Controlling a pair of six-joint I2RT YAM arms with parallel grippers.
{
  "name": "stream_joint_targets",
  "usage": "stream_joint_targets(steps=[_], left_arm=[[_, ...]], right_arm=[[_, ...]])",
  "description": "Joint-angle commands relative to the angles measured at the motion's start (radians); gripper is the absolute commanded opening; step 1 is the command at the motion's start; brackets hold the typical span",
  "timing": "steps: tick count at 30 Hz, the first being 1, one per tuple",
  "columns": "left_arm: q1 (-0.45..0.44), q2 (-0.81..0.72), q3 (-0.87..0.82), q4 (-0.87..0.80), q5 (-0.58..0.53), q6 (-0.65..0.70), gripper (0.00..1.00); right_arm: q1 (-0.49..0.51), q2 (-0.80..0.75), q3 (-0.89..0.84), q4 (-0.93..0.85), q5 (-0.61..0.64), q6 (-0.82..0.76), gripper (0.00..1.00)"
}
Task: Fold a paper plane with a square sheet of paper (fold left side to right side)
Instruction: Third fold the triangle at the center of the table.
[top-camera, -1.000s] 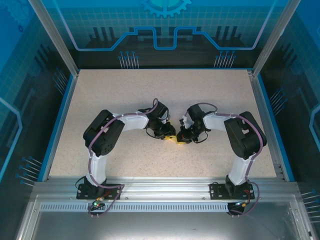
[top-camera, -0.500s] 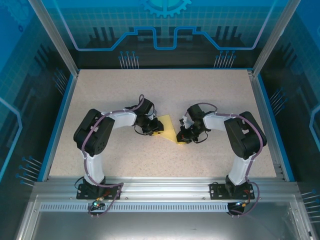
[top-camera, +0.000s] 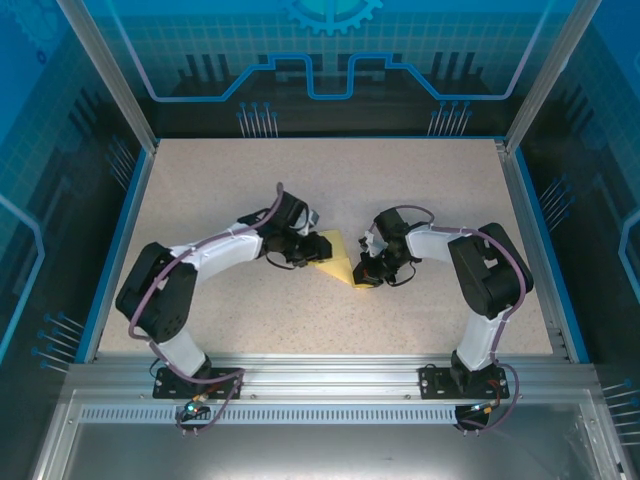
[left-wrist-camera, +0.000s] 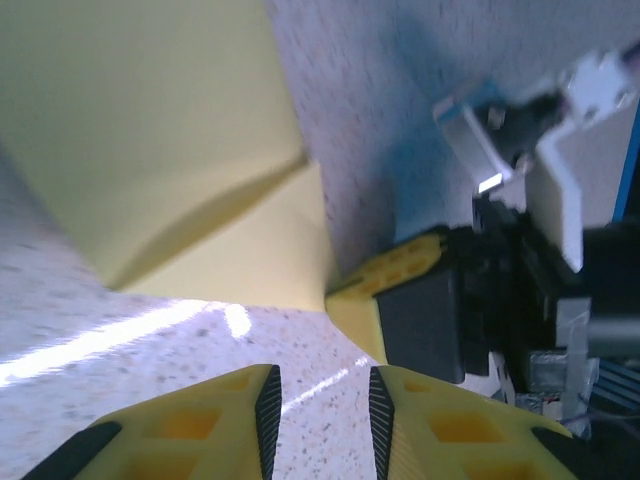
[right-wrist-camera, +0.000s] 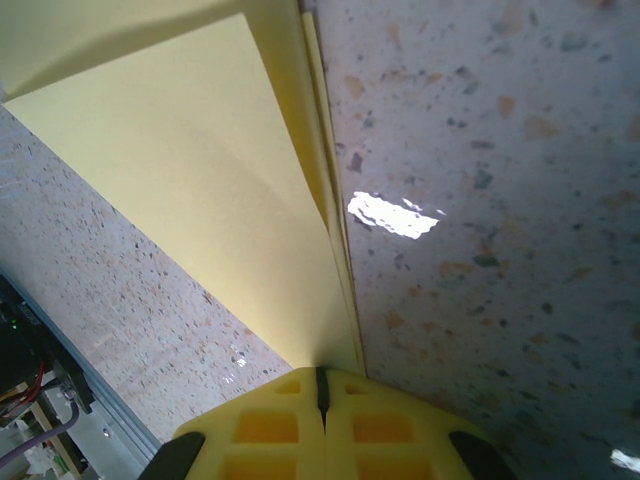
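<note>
Your square sheet of paper (top-camera: 337, 262) lies on the table (top-camera: 250, 180) near its middle, between the two arms. It is folded into a pale-yellow wedge, with the wide end far and to the left and the point near and to the right. Your left gripper (left-wrist-camera: 322, 390) sits just left of the wedge with its fingers a little apart. Only speckled tabletop shows in the gap, and the paper lies just beyond its tips. Your right gripper (right-wrist-camera: 320, 385) has its fingers pressed together at the wedge's pointed corner, where the layered edges run in under the fingertips. You cannot tell from the wrist view whether it pinches that corner or only presses it to the table.
</note>
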Motion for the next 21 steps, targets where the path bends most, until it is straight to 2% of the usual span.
stream_joint_targets(steps=[1,5,9,15,21], left_arm=[[-0.032,0.111,0.054,0.010,0.047,-0.013,0.33],[-0.040,0.210,0.117,0.012,0.039,-0.002,0.32],[-0.040,0.281,0.168,-0.070,-0.047,0.038,0.32],[-0.040,0.296,0.111,-0.049,-0.058,0.027,0.32],[-0.039,0.295,0.066,0.001,-0.039,0.003,0.29]], right_arm=[[0.010,0.046,-0.031,-0.104,0.165,0.003,0.00],[0.012,0.042,-0.032,-0.107,0.167,0.005,0.00],[0.018,0.026,-0.029,-0.111,0.163,0.002,0.00],[0.018,-0.080,-0.023,-0.120,0.140,0.026,0.00],[0.035,-0.150,-0.001,-0.042,0.067,0.158,0.00]])
